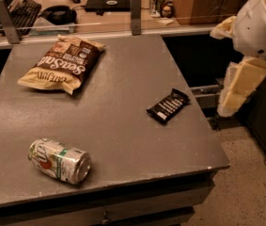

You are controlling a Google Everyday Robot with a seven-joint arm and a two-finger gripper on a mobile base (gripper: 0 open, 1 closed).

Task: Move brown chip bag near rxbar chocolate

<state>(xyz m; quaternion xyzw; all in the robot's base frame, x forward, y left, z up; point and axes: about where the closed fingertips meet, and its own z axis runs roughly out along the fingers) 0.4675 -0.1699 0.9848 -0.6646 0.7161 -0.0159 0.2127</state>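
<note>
Bag (59,65) at bench (123,140) far-left corner, long axis diagonal. Bar (168,105) near right edge. Gripper (238,88) hangs off the right edge, bag well apart to its left. Can't tell open or closed.

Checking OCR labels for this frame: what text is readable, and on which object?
"Sea Salt": brown chip bag, white letters, upside down to the camera.
Lettering on the bag's tan end: blurred, unreadable.
White lines on the rxbar chocolate: too small to read.
Logo on the soda can: unreadable.
No text on the hand, right of the table.
</note>
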